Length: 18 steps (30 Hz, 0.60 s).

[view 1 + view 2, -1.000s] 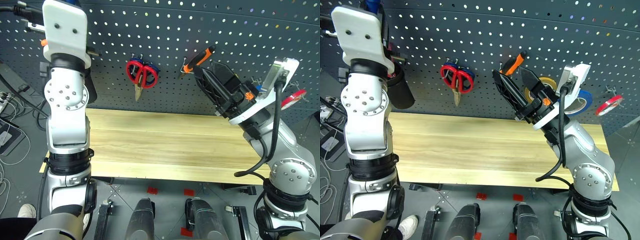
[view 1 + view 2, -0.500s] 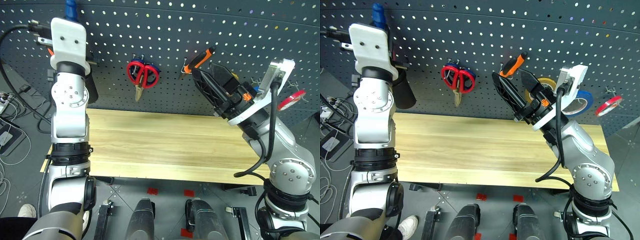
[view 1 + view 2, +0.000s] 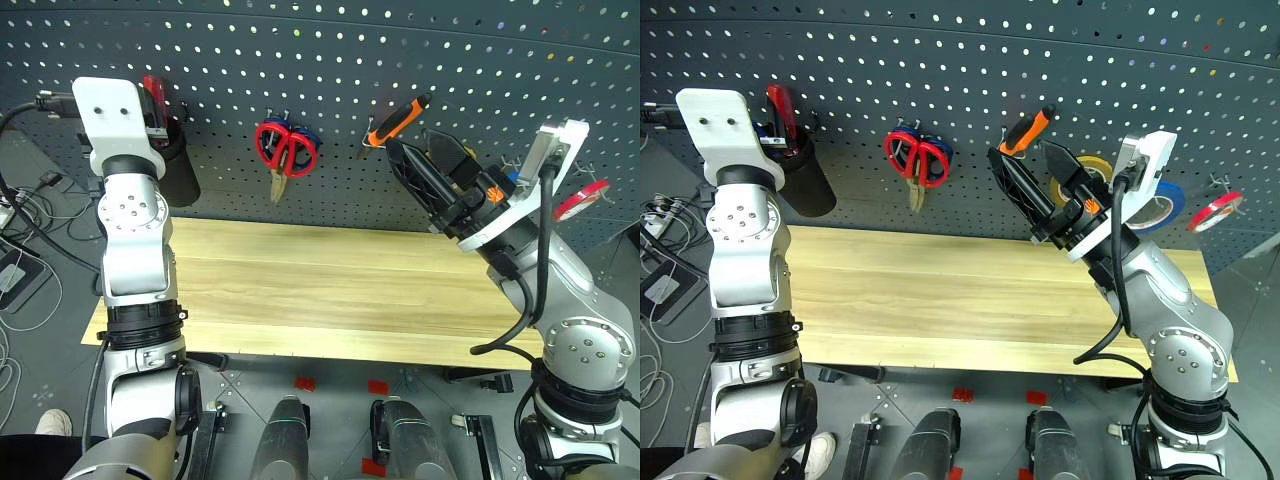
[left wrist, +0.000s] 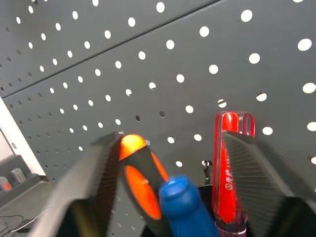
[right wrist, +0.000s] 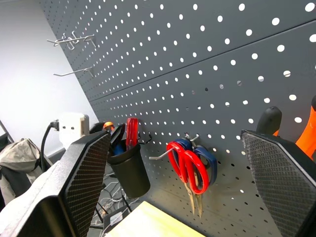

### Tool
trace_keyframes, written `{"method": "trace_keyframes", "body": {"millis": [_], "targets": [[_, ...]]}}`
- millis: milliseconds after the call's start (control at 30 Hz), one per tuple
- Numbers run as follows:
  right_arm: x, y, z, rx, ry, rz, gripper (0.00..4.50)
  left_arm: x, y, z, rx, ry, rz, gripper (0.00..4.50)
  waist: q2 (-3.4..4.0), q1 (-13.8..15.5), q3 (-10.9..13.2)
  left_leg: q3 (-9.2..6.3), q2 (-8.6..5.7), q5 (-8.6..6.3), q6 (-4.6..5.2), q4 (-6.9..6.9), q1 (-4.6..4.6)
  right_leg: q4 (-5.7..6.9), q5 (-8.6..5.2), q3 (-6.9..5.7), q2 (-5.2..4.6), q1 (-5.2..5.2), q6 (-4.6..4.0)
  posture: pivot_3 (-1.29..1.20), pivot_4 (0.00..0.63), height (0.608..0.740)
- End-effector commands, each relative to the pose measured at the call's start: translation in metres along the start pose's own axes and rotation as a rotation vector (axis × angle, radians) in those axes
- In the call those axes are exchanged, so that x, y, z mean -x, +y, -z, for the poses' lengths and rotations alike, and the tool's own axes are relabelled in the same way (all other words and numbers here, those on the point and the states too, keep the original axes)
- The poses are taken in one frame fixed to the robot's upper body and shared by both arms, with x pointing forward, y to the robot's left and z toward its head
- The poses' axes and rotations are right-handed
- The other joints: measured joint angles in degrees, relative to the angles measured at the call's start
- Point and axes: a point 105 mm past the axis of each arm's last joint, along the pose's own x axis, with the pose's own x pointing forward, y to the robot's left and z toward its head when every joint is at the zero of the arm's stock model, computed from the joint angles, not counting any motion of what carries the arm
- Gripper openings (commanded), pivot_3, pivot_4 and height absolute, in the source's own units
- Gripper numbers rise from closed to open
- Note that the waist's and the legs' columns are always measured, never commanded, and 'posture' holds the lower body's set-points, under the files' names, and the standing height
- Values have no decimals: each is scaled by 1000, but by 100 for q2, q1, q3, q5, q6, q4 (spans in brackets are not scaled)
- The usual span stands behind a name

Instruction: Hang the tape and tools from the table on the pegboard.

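On the dark pegboard (image 3: 330, 60) hang the red-handled scissors (image 3: 285, 150), the orange-and-black pliers (image 3: 396, 119) and, at the far right, the red tape (image 3: 1220, 210). A black cup (image 3: 805, 182) on the board's left holds the blue-handled screwdriver (image 4: 185, 202) beside an orange one (image 4: 140, 177) and a red one (image 4: 232, 163). My left gripper (image 4: 173, 140) stands open over the cup, its fingers (image 4: 98, 177) wide of the handles. My right gripper (image 3: 430, 165) hovers open and empty in front of the board, just below the pliers. The wooden table (image 3: 320, 290) lies bare below.
A yellow roll (image 3: 1095, 168) and a blue roll (image 3: 1167, 200) hang behind my right wrist. Blue-handled scissors (image 5: 203, 160) share the hook with the red ones. Bare hooks (image 5: 74, 39) stick out higher up. Cables (image 3: 20, 215) lie on the floor at left.
My left gripper has opened and let go of the blue-handled screwdriver, which now stands in the black cup. The left hand has come down and to the left. The right arm held still.
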Motion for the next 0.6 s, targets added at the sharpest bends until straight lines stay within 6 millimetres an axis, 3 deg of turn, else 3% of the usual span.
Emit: {"method": "trace_keyframes", "body": {"millis": [33,467,600], "targets": [[0,6,-10,20,-39,-23,4500,2,7,-15,17,-45,-25,4466,0,0,0,0,0,0,0,0,0,0,0,0,0,0,0,115,207,740],[10,-9,-11,104,-16,49,4500,30,-38,-42,197,-107,269,4466,1,-5,-4,3,0,-1,1,5,0,7,0,5,-1,1,0,114,213,740],[21,-14,-6,139,14,93,4500,56,-57,-42,190,-106,408,4466,0,-5,-5,8,1,-2,4,5,1,9,0,10,0,0,0,108,213,740]]}}
